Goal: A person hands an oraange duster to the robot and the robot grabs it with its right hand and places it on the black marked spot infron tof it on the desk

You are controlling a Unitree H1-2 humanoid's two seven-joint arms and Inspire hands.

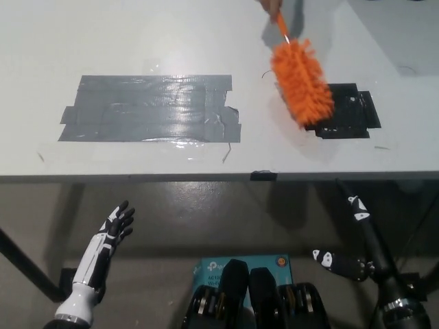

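Right hand (334, 260): low under desk (137, 41), fingers seemingly spread, empty.
Left hand (115, 226): open, resting.
Duster (300, 81): person-held (above black mark (350, 113)); reach up, grip it.

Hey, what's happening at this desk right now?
A person's hand holds an orange duster by its handle above the desk, its head over the black marked spot. The white left robot hand hangs open below the desk edge. The black right arm is also low, its hand unclear.
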